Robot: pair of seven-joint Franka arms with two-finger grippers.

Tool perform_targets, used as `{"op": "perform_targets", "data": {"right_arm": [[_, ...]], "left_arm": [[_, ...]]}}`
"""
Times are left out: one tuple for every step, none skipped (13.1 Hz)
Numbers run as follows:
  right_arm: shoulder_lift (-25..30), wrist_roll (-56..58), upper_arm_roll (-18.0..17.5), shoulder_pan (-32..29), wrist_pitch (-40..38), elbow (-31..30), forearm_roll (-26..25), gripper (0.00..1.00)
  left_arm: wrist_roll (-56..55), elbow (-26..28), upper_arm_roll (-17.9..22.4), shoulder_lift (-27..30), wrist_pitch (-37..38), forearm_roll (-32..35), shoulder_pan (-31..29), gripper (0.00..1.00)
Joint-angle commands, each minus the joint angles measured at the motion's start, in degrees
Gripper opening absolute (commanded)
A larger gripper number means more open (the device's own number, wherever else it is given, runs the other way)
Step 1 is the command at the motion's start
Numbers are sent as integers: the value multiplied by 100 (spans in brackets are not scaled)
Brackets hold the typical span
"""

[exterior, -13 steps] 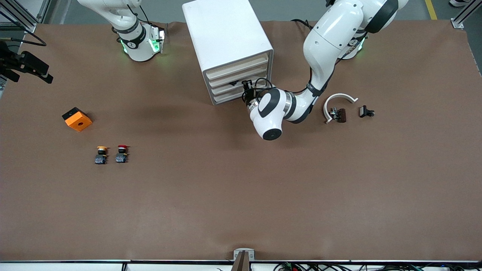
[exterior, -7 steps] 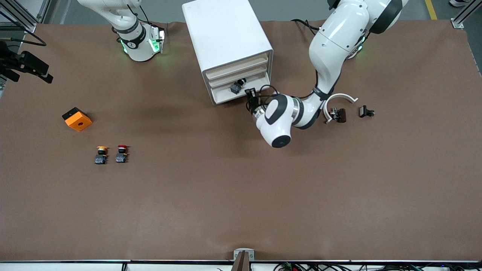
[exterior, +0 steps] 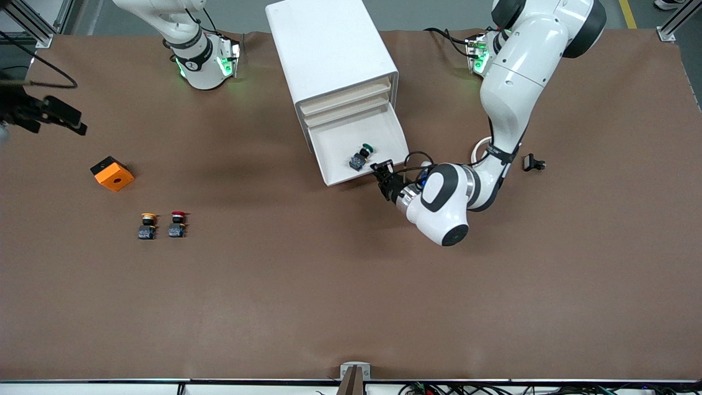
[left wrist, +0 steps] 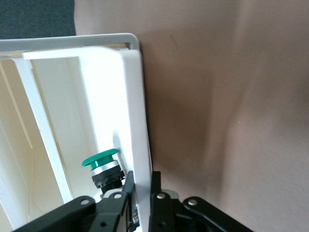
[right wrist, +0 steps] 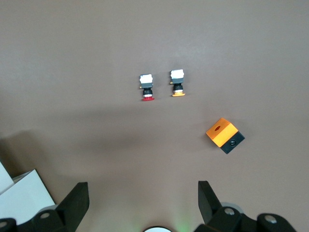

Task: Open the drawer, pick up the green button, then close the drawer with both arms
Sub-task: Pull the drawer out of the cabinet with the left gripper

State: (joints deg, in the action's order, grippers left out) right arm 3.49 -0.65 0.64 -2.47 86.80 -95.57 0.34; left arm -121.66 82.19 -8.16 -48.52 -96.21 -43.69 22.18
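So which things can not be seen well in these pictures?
- The button: in the left wrist view, the left gripper covers its lower body.
- White curved part: in the front view, the left arm hides most of it.
- Right gripper: in the front view it is cut off by the edge.
- Small black piece on the table: too small to identify.

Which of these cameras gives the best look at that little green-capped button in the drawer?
The left wrist view: the green button is seen close up, cap and metal collar clear, though the drawer's front hides part. The front view shows it whole but tiny, lying in the open drawer. The right wrist view misses it.
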Motion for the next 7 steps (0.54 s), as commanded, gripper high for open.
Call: {"op": "perform_targets", "data": {"right_arm": [[-532,56,-29,9,-32,293,-95,100],[-778,56,-29,9,-49,363,-148,100],[-841,56,-29,1,-49,451,-192,100],[-850,47,-29,35,-49,460,-218,100],[-859,-40,-37,114,-58,460,-218,100],[-859,-206,-37,263,-50,460,-201,100],[-859,-860,-46,464,-32,443,-140,100]], "left_arm": [[124,-299,-2,9,15,105,-30,100],[246,-448,16,9,15,167,-39,100],[422,-632,42,35,24,377,-39,100],[502,-860,34,70,50,622,-30,100],[511,-1054,25,132,59,842,-47,100],[642,-1160,7,167,59,1027,-135,100],[982,-1265,16,307,59,1247,-283,100]]}}
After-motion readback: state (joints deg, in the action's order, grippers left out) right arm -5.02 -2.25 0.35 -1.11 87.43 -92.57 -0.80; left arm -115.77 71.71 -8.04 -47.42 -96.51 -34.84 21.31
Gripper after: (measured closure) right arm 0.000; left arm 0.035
